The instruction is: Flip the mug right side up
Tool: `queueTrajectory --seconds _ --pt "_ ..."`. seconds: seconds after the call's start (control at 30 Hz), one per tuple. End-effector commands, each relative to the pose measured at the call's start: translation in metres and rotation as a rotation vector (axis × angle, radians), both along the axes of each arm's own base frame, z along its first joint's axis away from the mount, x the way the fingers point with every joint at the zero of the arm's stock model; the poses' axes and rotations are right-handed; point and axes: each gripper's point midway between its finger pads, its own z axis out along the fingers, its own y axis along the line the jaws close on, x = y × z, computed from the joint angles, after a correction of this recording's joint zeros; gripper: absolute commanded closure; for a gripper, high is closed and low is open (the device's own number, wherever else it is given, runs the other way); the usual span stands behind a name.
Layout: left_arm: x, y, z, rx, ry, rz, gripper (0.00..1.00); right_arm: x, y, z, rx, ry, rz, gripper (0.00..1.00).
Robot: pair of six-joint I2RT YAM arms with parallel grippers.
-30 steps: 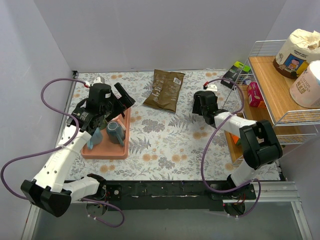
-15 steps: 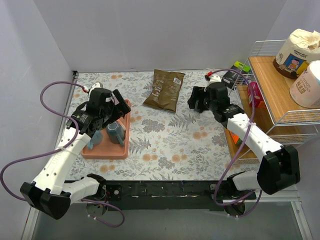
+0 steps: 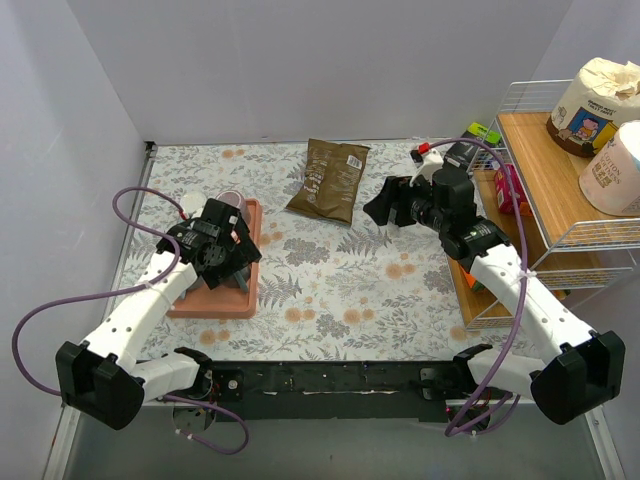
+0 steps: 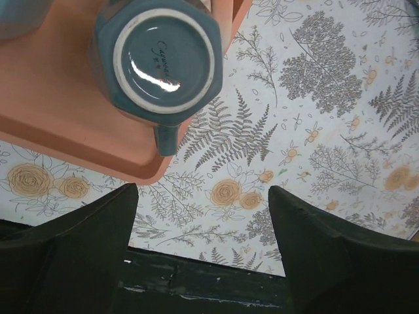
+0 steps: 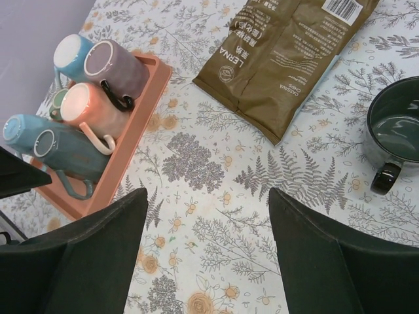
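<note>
Left hand (image 4: 203, 190) starting to close, jaws wide, just short of blue mug (image 4: 157, 65) — upside down at tray (image 4: 59, 124) corner on counter (image 4: 314, 131). Risk: handle (image 4: 167, 137) faces hand, glazed wall may slip mid-flip — knocking other mugs (image 5: 91, 108) alongside.

Left arm (image 3: 140, 315) bent low, fingers (image 4: 69, 252) wide apart; right arm (image 3: 520, 290) outstretched, fingers (image 5: 340, 265) wide apart.

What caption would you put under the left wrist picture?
Open left gripper looking down on an upside-down blue mug at the edge of the pink tray.
</note>
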Motion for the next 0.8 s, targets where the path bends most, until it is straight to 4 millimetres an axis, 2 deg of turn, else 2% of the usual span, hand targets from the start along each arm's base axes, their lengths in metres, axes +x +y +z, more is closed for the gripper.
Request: queueTrajectory --seconds 0.0,0.13,0.33,0.5,0.77 --pt "0.011 0.000 0.001 -0.042 -0.065 0.099 0.28 -0.011 0.002 0.020 0.046 -0.016 0.019 0.19" --pt "0.013 0.008 -0.009 0.002 -0.073 0.132 0.31 -0.013 -0.002 0.019 0.045 0.002 -0.008 0.20" --pt "0.006 0.015 -0.029 0.048 -0.039 0.133 0.31 -0.014 -0.006 0.017 0.045 0.017 -0.034 0.20" --pt "0.015 0.013 -0.037 0.054 -0.073 0.124 0.38 -0.013 -0.005 0.016 0.044 0.022 -0.030 0.21" --pt "0.027 0.016 -0.046 0.091 -0.103 0.110 0.44 -0.014 -0.004 0.015 0.051 0.034 -0.033 0.21"
